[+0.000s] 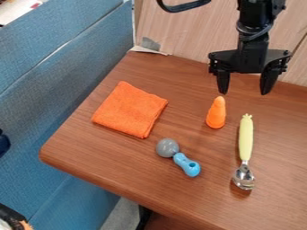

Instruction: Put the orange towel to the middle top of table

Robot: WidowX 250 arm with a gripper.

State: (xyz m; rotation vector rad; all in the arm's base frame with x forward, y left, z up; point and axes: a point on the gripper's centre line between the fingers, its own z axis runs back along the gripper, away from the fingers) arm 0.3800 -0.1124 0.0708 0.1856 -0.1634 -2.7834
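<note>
- The black, hard-edged hand [244, 93] hangs over the table's far edge, its two tapered fingers spread well apart with nothing between them
- Nearest to it, a smooth orange cone-like toy [216, 113] with a rounded tip stands towards the far edge, narrow end pointing up
- Just beside the toy, a spoon [245, 139] has a slim, matt pale-yellow handle with a small notched crown at its far end; its shiny, rounded metal bowl points towards the near edge
- Between spoon and towel, closer to the near edge, a round grey ball [167, 147] touches a knobbly blue piece [187, 165] with a hole in its end
- The orange towel [130, 109], soft cloth folded into a rough square with layered edges, lies flat by the left edge
- All rest on the brown wood-grain table [114, 155], its near left corner rounded
- Beyond its left edge stands blue woven fabric [54, 81]; behind its far edge, a pale wood-grain panel [183, 31]
</note>
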